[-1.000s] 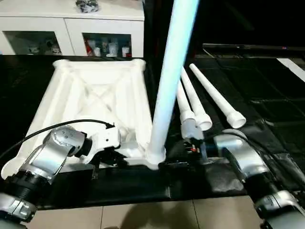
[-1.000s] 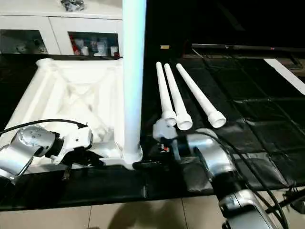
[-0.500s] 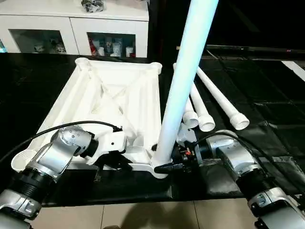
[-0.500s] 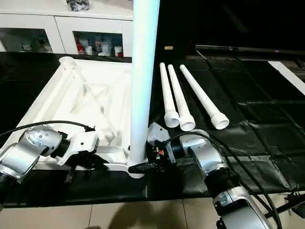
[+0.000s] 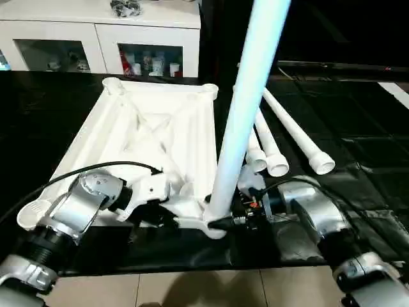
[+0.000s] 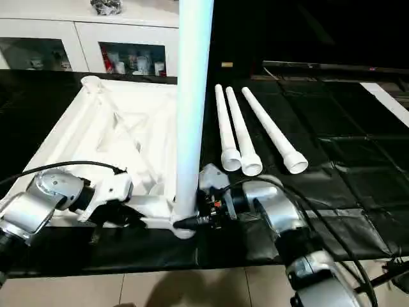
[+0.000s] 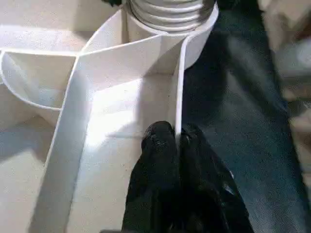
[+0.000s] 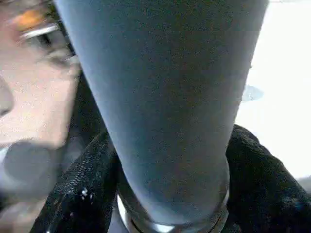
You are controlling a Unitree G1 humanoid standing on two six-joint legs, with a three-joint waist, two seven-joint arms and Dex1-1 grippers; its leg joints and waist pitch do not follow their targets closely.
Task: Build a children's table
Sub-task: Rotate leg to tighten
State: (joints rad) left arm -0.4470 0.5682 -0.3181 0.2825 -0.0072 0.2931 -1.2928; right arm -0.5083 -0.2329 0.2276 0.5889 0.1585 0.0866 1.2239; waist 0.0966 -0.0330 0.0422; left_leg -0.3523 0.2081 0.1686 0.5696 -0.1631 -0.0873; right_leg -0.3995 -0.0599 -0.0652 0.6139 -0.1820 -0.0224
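Observation:
The children's table top lies upside down on a black mat, ribbed underside up. One white leg stands upright in its near right corner socket. My left gripper is shut on the thin rim wall of the top, just beside that socket. My right gripper is at the base of the upright leg. Its black fingers press against both sides of the tube. Three loose legs lie side by side on the mat to the right.
A white cabinet with glass doors stands behind the table top. The black mat stretches far to the right. Its near edge meets the tiled floor just below my forearms.
My right gripper's fingers have closed in around the base of the upright leg. The left gripper keeps its hold on the rim. The camera has shifted a little.

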